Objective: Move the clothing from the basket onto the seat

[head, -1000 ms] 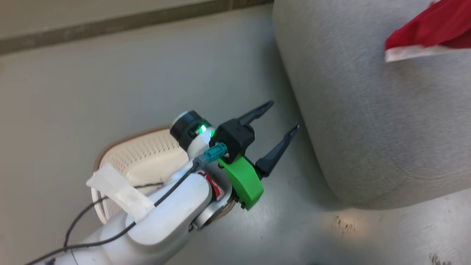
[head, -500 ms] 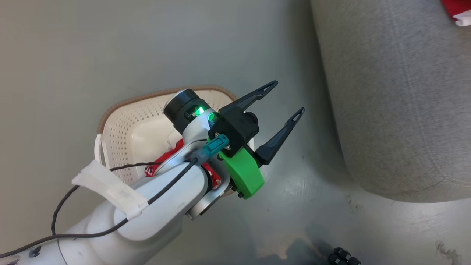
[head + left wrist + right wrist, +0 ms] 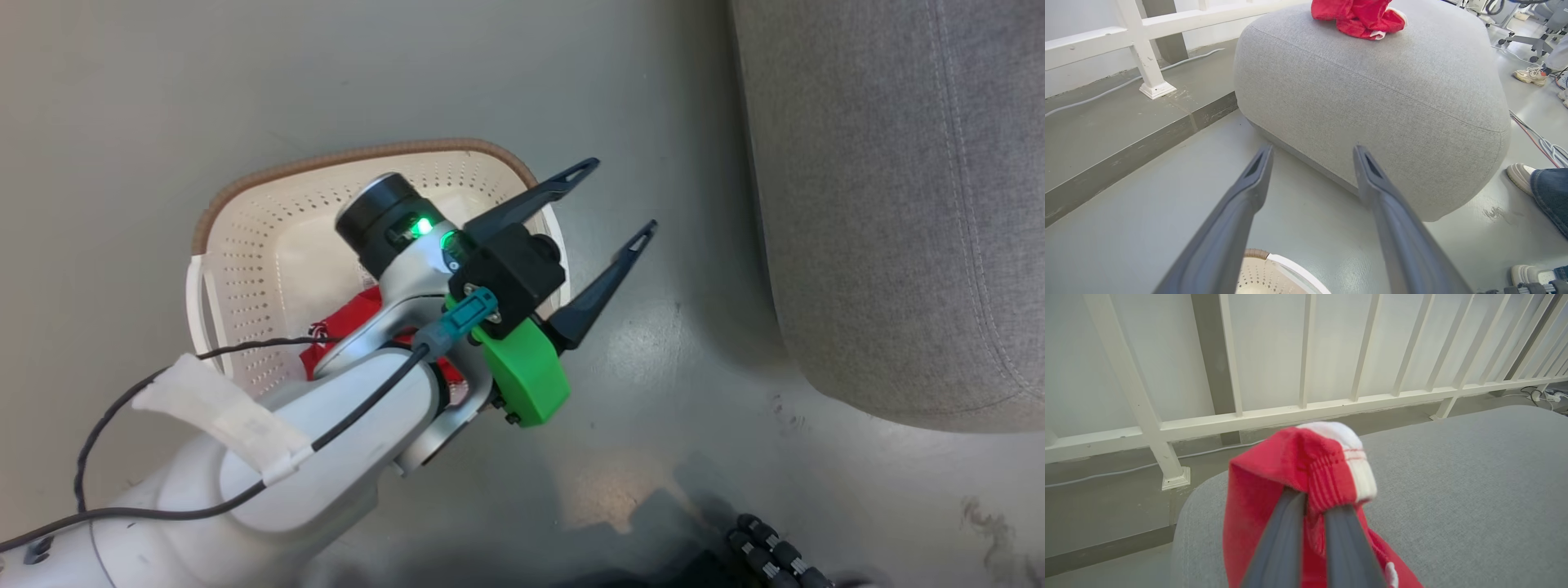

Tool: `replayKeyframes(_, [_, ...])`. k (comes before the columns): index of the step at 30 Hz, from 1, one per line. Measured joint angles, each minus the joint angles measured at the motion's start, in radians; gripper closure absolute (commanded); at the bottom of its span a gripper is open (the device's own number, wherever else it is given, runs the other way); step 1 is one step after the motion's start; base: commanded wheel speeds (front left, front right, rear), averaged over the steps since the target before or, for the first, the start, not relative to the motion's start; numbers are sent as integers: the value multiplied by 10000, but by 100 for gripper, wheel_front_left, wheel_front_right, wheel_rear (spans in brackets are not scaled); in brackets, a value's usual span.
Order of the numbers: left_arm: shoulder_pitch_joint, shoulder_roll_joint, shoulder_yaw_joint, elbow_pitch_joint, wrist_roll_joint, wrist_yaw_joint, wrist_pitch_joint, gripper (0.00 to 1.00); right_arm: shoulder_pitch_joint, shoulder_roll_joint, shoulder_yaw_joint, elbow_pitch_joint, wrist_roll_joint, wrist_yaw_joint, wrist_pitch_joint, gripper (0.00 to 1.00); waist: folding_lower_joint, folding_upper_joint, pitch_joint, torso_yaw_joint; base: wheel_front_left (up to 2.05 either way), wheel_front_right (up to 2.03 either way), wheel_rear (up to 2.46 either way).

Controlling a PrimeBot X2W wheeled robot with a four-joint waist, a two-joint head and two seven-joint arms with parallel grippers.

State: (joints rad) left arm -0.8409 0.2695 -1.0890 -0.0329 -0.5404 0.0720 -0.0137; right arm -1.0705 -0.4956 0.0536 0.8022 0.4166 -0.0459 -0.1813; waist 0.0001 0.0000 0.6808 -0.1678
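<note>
Red sports garment with white trim (image 3: 1265,477), pinched between my right fingers (image 3: 1295,500), on top of the large grey upholstered seat cushion (image 3: 1474,477). A second red garment (image 3: 336,339) lies in the cream-white perforated plastic basket (image 3: 261,237) on the grey floor (image 3: 163,98), under my left wrist, whose spread, empty fingers reach out past the rim.

The floor (image 3: 147,90) is grey and smooth, with soft reflections of light. A white railing (image 3: 1306,410) stands on a low darker step (image 3: 1139,143) before a pale wall (image 3: 1265,347).
</note>
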Motion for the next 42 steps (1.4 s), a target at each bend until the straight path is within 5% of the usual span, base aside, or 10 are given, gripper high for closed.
replayKeyframes(15, [-2, 282, 194, -194, 0, 42, 100, 0, 370, 700, 209, 953, 59, 35, -318, 97, 0, 0, 233, -373, 0, 0, 0])
replayKeyframes(16, [-2, 305, 211, -194, -2, 46, 100, 0, 370, 731, 219, 982, 59, 65, -387, 84, 0, 0, 234, -410, 0, 0, 0])
replayKeyframes(18, [-2, 307, 226, -198, -2, 48, 98, 0, 370, 800, 244, 1026, 59, 109, -399, 11, -1, 0, 229, -492, 0, 0, 0])
replayKeyframes(19, [-2, 311, 228, -198, -2, 48, 98, 0, 371, 832, 253, 1057, 59, 144, -410, 0, 0, 0, 223, -536, 0, 0, 0])
replayKeyframes(42, [569, 665, 926, 251, -499, 165, -752, 0, 1902, 1538, 928, 880, -353, 1072, -692, 0, -1, 0, -856, -1638, 0, 0, 0])
